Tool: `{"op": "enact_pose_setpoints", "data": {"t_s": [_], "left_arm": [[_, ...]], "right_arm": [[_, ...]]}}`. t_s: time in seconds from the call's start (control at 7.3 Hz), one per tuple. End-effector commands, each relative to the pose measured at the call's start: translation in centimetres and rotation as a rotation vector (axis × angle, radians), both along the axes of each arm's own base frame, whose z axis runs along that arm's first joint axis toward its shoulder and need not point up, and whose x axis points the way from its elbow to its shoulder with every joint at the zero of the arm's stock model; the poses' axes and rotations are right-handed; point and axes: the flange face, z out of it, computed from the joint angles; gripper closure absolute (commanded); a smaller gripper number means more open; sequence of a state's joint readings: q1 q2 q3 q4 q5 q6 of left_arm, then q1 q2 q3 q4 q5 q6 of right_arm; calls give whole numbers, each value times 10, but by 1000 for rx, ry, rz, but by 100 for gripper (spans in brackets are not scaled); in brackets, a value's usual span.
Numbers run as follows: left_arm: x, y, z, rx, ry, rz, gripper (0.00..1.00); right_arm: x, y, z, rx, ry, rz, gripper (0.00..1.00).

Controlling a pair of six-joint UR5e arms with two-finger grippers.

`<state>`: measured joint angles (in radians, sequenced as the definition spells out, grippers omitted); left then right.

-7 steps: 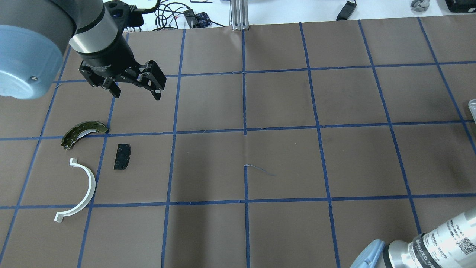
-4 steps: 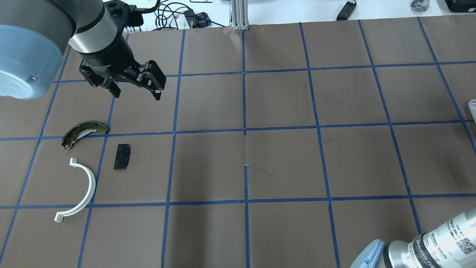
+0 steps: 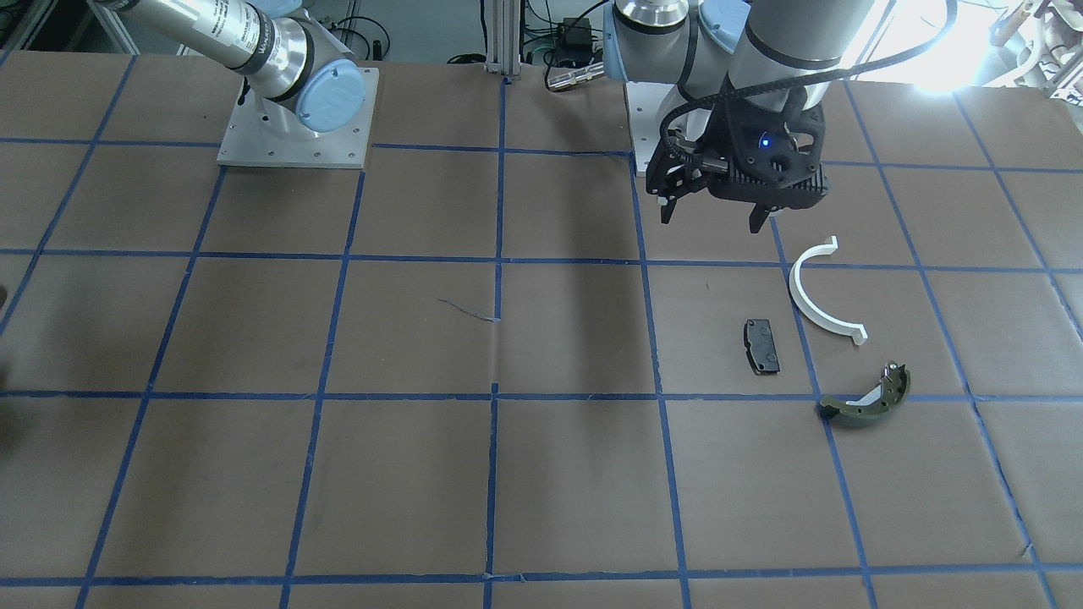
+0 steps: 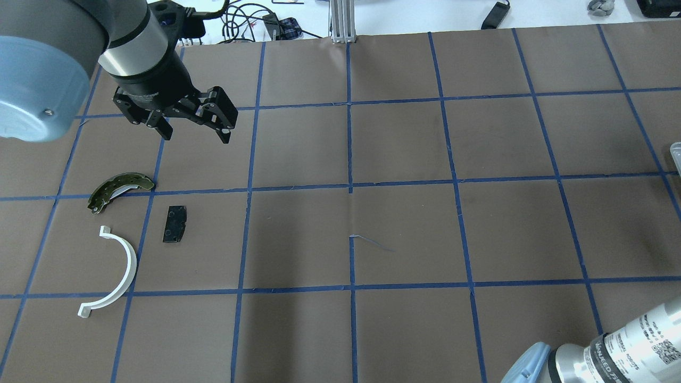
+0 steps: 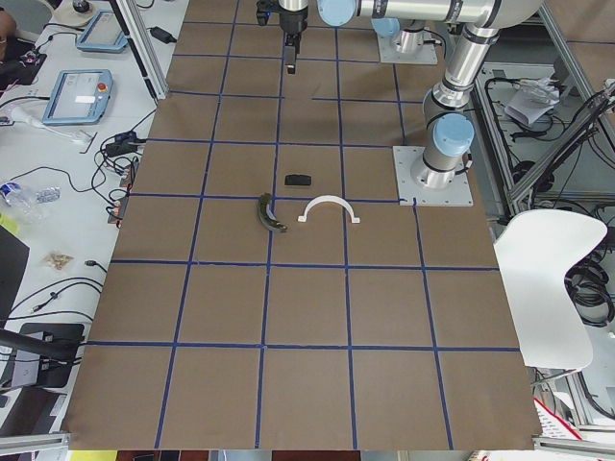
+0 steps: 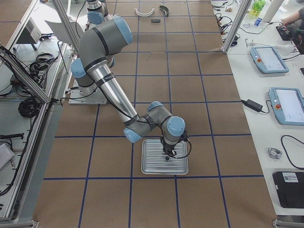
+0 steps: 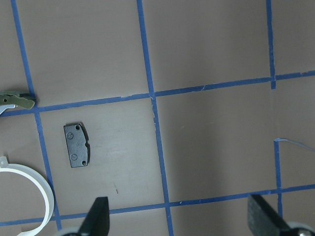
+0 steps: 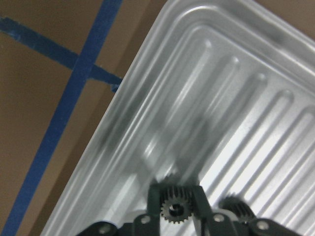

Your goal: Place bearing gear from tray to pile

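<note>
In the right wrist view my right gripper [image 8: 175,194] is shut on a small black bearing gear [image 8: 173,210] over the ribbed silver tray [image 8: 221,98]. A second dark toothed shape [image 8: 235,205] shows just beside it. The exterior right view has that gripper [image 6: 167,156] low over the tray [image 6: 154,164]. Whether the gear touches the tray I cannot tell. The pile lies far off on the left: a white half-ring [image 4: 114,271], a black pad [image 4: 175,224] and an olive brake shoe [image 4: 119,189]. My left gripper [image 4: 197,130] hangs open and empty beyond them.
Brown paper with a blue tape grid covers the table [image 4: 404,223]. Cables [image 4: 239,21] and an aluminium post [image 4: 343,21] sit past the far edge. Teach pendants [image 6: 268,59] lie on a side bench. The arm's base plate [image 3: 292,118] is bolted to the table.
</note>
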<state>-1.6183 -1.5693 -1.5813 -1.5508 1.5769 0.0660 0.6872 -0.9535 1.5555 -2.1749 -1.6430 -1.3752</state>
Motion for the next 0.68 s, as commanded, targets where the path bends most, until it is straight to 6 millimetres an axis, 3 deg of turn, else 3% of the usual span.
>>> {"op": "enact_pose_setpoints", "data": {"t_s": [0.0, 0.14, 0.27, 0.55], "left_arm": [[0, 0, 1, -1, 0, 0, 0], [0, 0, 1, -1, 0, 0, 0], [0, 1, 1, -1, -1, 0, 0], [0, 1, 1, -1, 0, 0, 0]], "right_arm": [[7, -2, 19, -14, 18, -39, 100], [20, -5, 30, -23, 30, -65, 100], [52, -12, 42, -15, 53, -96, 100], [147, -22, 54, -5, 71, -157, 100]]}}
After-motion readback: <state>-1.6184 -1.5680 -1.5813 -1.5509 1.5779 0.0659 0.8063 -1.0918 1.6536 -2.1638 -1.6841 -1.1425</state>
